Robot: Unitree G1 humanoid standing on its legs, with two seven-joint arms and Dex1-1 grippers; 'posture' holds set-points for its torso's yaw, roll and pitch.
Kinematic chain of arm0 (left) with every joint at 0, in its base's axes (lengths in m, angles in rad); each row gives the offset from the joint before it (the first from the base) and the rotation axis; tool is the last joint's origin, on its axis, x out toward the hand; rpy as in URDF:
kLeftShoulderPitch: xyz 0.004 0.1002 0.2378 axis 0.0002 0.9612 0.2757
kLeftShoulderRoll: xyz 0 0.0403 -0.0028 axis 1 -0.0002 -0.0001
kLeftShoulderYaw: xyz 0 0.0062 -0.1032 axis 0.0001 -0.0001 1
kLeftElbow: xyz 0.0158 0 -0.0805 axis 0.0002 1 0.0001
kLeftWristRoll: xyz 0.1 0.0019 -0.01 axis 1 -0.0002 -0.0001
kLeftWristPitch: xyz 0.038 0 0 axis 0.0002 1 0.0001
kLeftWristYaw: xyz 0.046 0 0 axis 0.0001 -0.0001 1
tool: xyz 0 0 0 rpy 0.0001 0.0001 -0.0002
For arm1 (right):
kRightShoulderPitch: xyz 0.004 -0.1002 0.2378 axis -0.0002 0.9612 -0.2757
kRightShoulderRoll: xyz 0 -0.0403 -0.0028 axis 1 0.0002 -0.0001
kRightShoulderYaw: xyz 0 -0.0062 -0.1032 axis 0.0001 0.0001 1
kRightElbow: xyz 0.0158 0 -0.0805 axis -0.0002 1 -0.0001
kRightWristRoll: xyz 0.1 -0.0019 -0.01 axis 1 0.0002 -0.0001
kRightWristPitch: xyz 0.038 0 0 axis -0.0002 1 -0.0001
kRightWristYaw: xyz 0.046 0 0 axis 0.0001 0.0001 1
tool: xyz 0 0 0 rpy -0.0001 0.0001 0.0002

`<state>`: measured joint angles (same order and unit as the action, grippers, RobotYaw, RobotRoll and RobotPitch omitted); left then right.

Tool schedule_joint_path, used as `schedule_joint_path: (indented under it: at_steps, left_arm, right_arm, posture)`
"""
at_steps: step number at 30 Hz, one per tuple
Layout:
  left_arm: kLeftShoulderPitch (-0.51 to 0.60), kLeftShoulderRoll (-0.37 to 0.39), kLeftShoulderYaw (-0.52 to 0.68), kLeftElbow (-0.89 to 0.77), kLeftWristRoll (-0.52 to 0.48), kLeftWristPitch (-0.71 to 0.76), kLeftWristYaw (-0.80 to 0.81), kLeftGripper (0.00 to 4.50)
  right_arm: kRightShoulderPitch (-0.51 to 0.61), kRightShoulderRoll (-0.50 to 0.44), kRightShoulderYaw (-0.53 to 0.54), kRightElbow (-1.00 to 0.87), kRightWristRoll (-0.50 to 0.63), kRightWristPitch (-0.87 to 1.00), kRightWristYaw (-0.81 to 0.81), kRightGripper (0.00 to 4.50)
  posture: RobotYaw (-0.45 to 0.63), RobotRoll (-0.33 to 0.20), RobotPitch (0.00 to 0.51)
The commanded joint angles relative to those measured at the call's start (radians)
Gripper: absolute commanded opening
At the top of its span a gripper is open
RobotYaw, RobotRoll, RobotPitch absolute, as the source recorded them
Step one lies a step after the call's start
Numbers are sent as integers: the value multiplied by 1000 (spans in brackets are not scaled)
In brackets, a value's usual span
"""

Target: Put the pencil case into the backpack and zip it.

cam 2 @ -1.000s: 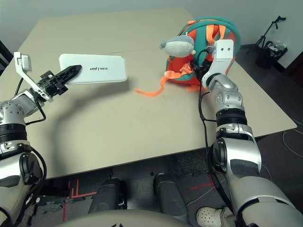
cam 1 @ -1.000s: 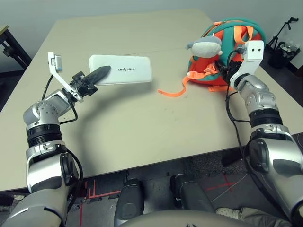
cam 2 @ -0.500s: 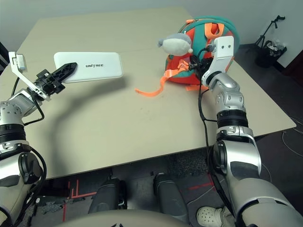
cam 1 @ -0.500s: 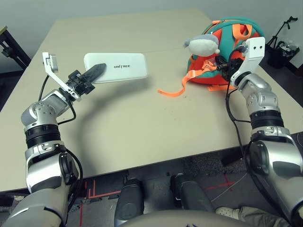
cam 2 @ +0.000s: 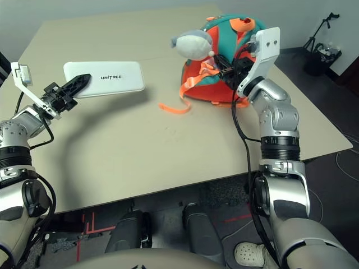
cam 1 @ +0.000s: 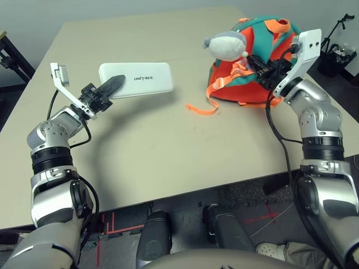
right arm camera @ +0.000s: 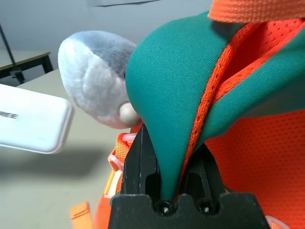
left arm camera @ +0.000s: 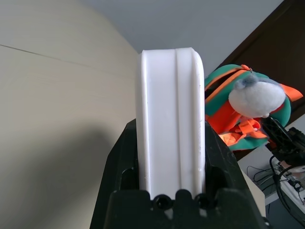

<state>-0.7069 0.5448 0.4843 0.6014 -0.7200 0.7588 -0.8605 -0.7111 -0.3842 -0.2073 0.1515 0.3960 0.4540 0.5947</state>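
Both end effectors grip: my left end effector (cam 1: 116, 85) clamps the flat white rounded "UNITREE" pencil case (cam 1: 138, 87); my right end effector (right arm camera: 164, 164) pinches teal trim on the orange backpack (cam 1: 247, 78).

Both arms are silver-grey metal with black ribbed joint bands. A black cable loops behind each gripper, left gripper (cam 1: 114, 84) and right gripper (cam 1: 259, 63), whose black fingers sit below a white bracket.
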Motion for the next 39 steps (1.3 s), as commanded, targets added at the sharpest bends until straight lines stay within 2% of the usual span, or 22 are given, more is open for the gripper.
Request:
schedule_joint_path:
  at_steps: [1,14,23,26,29,33,39]
  left_arm:
    - [-20,0,-5,3,-4,-19,-13,1400]
    - [-41,18,-35,24,9,-34,-35,1400]
    - [-52,53,-74,-27,29,-40,-68,1400]
    - [-51,63,-77,-50,25,-48,-82,1400]
    - [-19,102,-132,-143,62,-88,-138,1400]
    - [-11,140,-133,-227,47,-76,-160,1400]
    - [-24,238,-191,-336,65,-51,-234,1400]
  right_arm:
    - [20,-17,-1,-179,79,52,27,240]
    - [136,-14,-21,-465,232,250,-33,239]
    - [210,-12,-4,-560,321,317,-49,239]
    - [262,-29,25,-550,292,302,-30,239]
    - [307,-41,42,-534,276,288,-14,239]
    - [341,-52,53,-518,267,275,0,237]
    - [374,-67,63,-492,250,255,19,236]
  posture:
    - [-104,0,100]
    - [-123,0,105]
    - [-119,0,102]
    - [-118,0,103]
    - [-117,0,104]
    - [-113,0,107]
    - [-109,0,108]
